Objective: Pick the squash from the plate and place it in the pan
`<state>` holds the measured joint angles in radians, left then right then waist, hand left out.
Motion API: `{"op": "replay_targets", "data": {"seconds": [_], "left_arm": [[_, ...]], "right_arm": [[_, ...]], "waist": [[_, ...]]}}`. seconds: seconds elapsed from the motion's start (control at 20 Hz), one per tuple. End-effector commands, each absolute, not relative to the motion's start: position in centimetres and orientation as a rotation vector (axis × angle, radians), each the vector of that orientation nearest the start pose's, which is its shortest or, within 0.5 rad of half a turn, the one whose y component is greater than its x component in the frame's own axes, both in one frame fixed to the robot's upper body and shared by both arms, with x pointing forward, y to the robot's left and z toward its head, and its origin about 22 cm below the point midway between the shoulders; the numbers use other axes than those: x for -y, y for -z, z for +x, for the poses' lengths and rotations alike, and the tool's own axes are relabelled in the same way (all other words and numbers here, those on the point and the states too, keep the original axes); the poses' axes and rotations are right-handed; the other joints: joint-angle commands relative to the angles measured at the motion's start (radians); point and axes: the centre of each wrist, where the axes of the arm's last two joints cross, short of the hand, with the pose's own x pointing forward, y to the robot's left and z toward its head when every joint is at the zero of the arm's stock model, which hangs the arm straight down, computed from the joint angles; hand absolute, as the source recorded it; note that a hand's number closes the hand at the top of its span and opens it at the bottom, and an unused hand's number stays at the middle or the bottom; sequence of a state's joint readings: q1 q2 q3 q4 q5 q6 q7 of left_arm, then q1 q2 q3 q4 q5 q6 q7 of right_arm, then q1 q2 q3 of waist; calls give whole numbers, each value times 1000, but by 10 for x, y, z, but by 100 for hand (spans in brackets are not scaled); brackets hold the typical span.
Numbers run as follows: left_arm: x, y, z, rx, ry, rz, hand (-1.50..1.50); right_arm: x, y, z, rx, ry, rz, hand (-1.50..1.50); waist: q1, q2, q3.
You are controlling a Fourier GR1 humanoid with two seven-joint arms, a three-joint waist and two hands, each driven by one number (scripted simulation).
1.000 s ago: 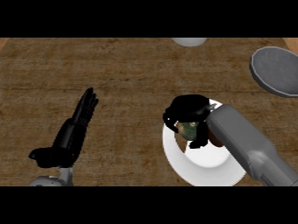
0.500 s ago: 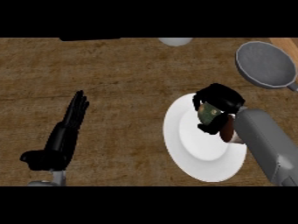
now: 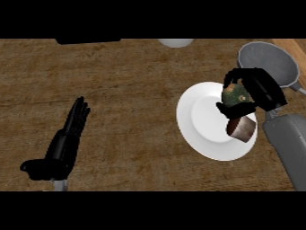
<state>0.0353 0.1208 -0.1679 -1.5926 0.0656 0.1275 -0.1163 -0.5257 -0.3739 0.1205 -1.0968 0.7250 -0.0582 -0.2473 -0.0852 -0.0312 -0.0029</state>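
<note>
The right hand [image 3: 258, 87] curls around the green squash [image 3: 237, 96], held above the white plate's [image 3: 202, 134] right side. Carrying step: it must next travel to the grey pan [image 3: 269, 60] just beyond. Left hand [image 3: 66, 139] rests straight-fingered on the table [image 3: 115, 81].

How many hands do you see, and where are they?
2. The left hand rests open at lower left; the right hand curls round the squash above the plate.
</note>
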Motion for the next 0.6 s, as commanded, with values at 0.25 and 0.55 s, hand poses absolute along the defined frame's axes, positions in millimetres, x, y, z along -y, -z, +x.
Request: {"op": "replay_targets", "data": {"seconds": [0.25, 0.55], "left_arm": [[-204, 1, 230, 1689, 101, -41, 0], [-207, -1, 245, 1701, 137, -74, 0]], "right_arm": [[308, -119, 313, 1677, -685, -807, 150], [333, -114, 340, 1638, -496, -836, 150]], "waist": [[57, 24, 2], [90, 33, 3]]}}
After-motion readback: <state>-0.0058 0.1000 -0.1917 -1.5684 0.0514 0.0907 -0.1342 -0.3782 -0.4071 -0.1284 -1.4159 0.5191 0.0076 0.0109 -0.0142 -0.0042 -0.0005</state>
